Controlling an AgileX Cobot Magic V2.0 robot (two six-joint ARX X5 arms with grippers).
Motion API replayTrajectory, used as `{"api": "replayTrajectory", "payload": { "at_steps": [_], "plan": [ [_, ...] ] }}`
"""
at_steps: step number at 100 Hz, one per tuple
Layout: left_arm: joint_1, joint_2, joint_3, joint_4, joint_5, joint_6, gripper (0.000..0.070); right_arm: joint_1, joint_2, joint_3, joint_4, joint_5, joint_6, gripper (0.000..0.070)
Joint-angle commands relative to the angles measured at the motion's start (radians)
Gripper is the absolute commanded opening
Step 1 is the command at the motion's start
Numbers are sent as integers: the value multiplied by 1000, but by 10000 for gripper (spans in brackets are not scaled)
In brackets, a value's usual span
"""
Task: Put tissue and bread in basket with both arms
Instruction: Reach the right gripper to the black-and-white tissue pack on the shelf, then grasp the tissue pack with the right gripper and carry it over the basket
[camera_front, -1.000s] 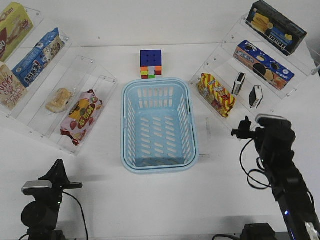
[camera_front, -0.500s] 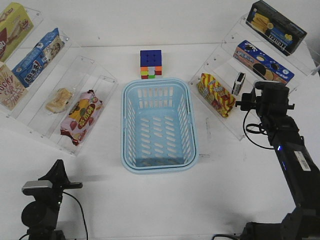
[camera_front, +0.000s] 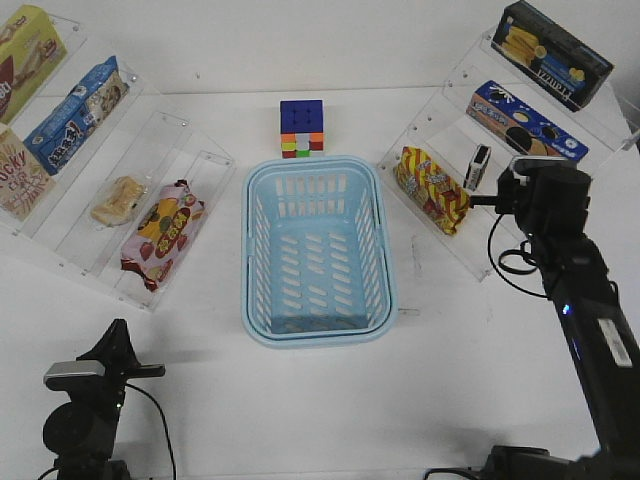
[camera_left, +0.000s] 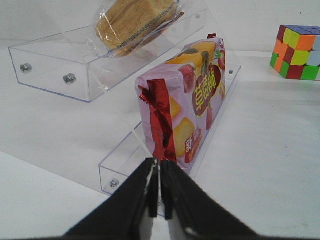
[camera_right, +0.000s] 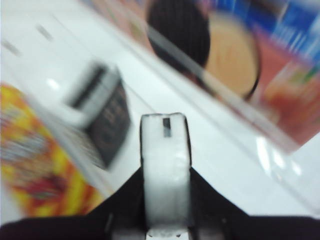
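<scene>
The light blue basket stands mid-table. The bread, a tan bun in clear wrap, lies on the left acrylic shelf; it also shows in the left wrist view. My left gripper is shut and empty, low at the front left, its tips just short of the pink-red snack bag. My right gripper is at the right shelf, shut on the tissue, seen edge-on as a white strip between the jaws. The second identical pack stands beside it.
A colour cube sits behind the basket. The left shelves hold boxed snacks and the pink-red bag. The right shelves hold a yellow-red snack bag, a blue biscuit box and a dark box.
My right arm has moved away from me and up to the right shelf, and now covers the nearer tissue pack. The left arm has not moved.
</scene>
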Motion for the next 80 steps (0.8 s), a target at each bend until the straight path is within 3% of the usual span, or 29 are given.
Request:
{"api": "replayTrajectory", "payload": {
  "at_steps": [1,17,26,42,45,51,57,64,72,76,80],
  "plan": [
    [0,-2,-20,15,2,-2,1,14,-76,25,2,-100,77,2],
    [0,-2,-20,15,2,-2,1,109,-177,25,-14,-385,141,2],
    [0,-2,-20,15,2,-2,1,234,-182,25,-19,-466,135,2],
    [0,-2,-20,14,2,-2,1,463,-134,24,-46,-411,48,25],
    [0,-2,-20,15,2,-2,1,489,-123,24,-47,-390,45,73],
    [0,-2,-20,15,2,-2,1,538,-94,24,-46,-344,42,280],
    [0,-2,-20,16,2,-2,1,563,-77,24,-43,-326,40,377],
    [0,-2,-20,24,2,-21,1,573,-74,24,-33,-328,41,379],
    [0,-2,-20,37,2,-123,1,574,-85,24,-1,-327,45,367],
    [0,-2,-19,40,2,-163,1,570,-101,24,2,-314,47,321],
    [0,-2,-18,39,2,-204,1,562,-119,24,-2,-293,47,228]
  ]
}}
